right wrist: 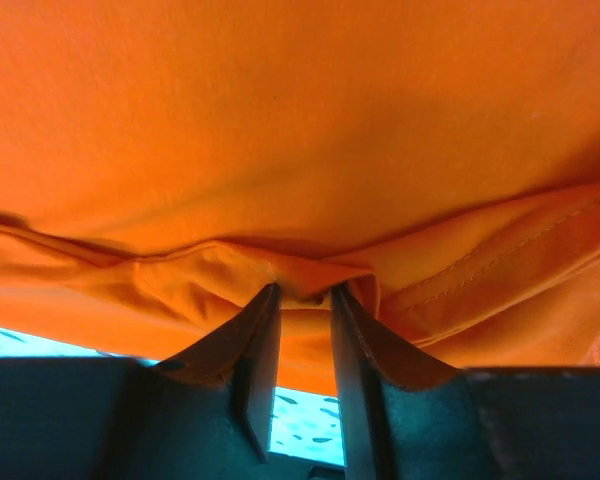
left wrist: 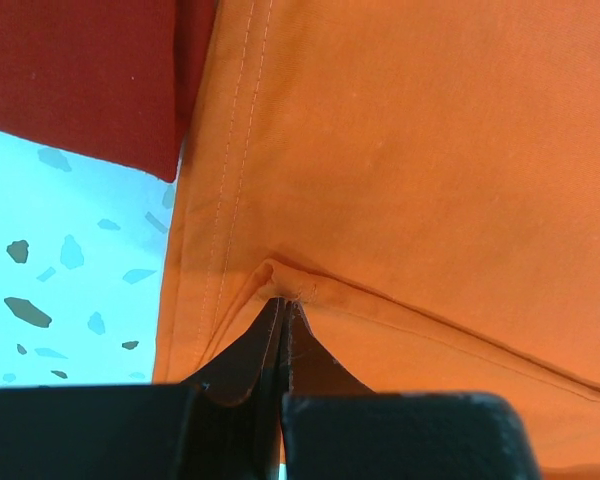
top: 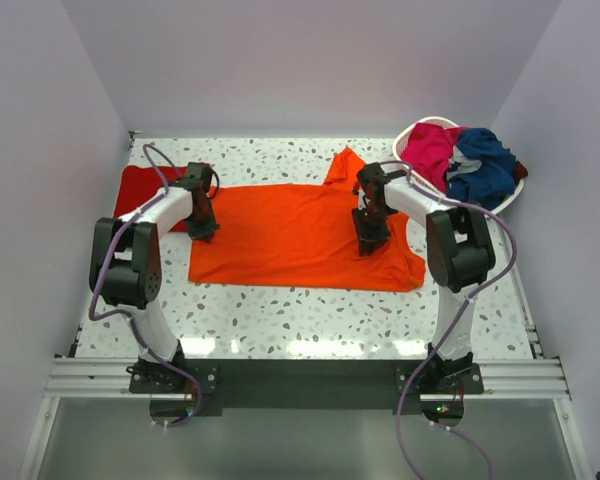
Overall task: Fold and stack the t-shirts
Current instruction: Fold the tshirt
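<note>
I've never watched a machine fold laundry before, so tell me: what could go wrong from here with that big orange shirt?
1. The left tool is shut on only a thin pinch of the orange shirt, which might slip out when lifted.
2. The right tool has a bunched fold between its fingers with a gap showing; it may take uneven layers and fold crookedly.
3. The red shirt lies right beside the orange hem and could get dragged along.

You see a white, grey-speckled terrazzo worktop [top: 310,310] boxed by plain pale lilac walls [top: 280,60] at nine, twelve and three o'clock.
</note>
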`<state>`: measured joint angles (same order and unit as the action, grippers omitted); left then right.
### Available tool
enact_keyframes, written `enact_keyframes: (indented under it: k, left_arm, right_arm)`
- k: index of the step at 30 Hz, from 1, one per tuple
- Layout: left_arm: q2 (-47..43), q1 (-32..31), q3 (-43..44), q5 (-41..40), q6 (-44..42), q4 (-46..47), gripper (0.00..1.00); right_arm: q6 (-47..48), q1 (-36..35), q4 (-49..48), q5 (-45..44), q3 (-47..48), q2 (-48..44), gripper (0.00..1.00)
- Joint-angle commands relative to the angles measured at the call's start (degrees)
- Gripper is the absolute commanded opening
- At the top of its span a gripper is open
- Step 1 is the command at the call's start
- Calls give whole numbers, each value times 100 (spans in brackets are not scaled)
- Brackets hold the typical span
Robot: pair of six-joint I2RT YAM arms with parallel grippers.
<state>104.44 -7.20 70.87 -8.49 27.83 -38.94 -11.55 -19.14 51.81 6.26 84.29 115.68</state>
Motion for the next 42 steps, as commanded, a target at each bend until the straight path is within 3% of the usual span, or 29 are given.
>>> enact_keyframes:
  k: [1,8,14,29,38,42]
  left_arm:
    - [-354,-9,23,-126,-85,0,0]
    - [-451,-1,-82,-179,-76,-35,0]
    - [-469,-1,-179,-135,-59,0,0]
    - [-293,-1,-83,-126,-85,44,0]
    - [-30,-1,198,-91,-76,202,32]
    - [138,-1,313,-109,-76,211,34]
  right_arm:
    - [30,-20,-355,-160,97,-308,36]
    - [39,-20,-584,-38,114,-599,46]
    - [109,-20,-593,-20,96,-309,47]
    - [100,-20,-620,-108,61,-1,35]
    - [100,-20,-611,-81,44,-28,34]
    - [118,-29,-602,-64,44,-45,34]
